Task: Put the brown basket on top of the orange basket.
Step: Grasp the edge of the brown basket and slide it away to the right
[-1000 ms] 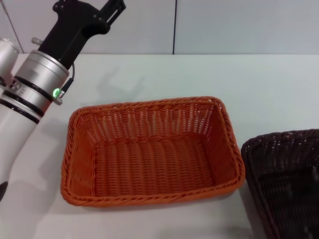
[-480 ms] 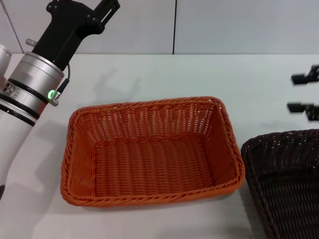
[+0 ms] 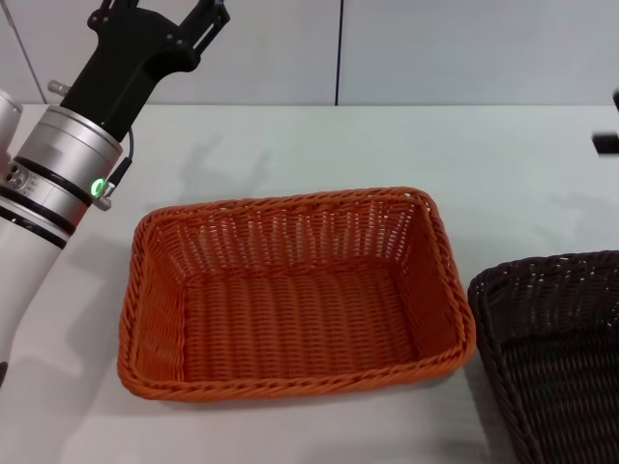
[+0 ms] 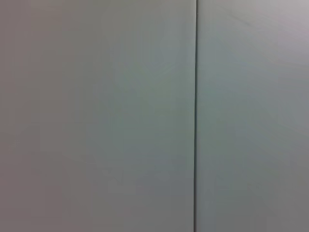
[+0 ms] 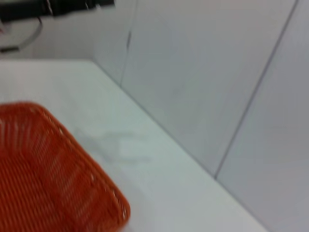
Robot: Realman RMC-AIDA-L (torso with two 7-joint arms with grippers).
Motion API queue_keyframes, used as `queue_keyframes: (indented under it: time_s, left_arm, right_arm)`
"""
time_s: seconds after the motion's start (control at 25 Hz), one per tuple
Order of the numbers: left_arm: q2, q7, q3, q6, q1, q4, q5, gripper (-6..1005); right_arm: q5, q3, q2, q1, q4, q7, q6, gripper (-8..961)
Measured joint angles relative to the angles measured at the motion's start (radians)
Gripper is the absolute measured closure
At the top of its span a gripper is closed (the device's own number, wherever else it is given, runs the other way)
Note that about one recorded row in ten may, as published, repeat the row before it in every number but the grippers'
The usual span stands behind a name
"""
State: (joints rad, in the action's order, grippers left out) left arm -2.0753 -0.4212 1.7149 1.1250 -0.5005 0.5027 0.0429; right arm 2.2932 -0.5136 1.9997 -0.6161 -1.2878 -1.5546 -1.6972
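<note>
Pretty bare scene. There's a pale tabletop (image 3: 319,145) with a plain grey panelled wall (image 3: 464,48) behind it, one dark vertical seam running down the wall, and that's about all apart from the two baskets and the arms.

The orange basket (image 3: 290,290) sits open side up near the middle of the tabletop, long axis running left to right across the robot's front, its far right corner turned slightly away. It holds nothing. The brown basket (image 3: 556,348) is just beside it on the robot's right, also open side up, rims very close at the near corner but I can't tell whether they actually touch. Only part of it shows in the head view, so I can't call its long axis. Nothing lies between or on top of either basket.

The left gripper (image 3: 198,14) is raised high over the far left of the tabletop, well apart from both baskets, pointing at the wall; its wrist view shows only wall, and its fingers stand open. The right gripper (image 3: 607,142) barely pokes in at the right edge, above the tabletop beyond the brown basket, and I can't tell its state.
</note>
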Motion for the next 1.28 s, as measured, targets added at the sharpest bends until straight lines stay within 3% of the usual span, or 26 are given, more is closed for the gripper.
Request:
queue_keyframes:
  time_s: [0.12,0.44,0.68,1.28]
  left_arm:
    - [0.000,0.000,0.000,-0.001,-0.002,-0.005,0.000,155]
    - [-0.002,0.002,-0.005,-0.004,-0.016,-0.044,0.001,155]
    - [-0.003,0.002,-0.001,-0.004,-0.014,-0.048,0.004,155]
    - [-0.003,0.001,-0.004,-0.008,-0.019,-0.070,0.003,155]
  right_arm:
    - [0.153,-0.026,-0.019,-0.048,-0.005,-0.011,-0.073,404]
    - [0.316,-0.078,-0.034,-0.083,-0.046,0.005,-0.160,405]
    - [0.364,-0.153,-0.031,-0.087,-0.044,0.021,-0.183,405]
    - [0.314,-0.163,-0.016,-0.105,0.054,0.041,-0.171,406]
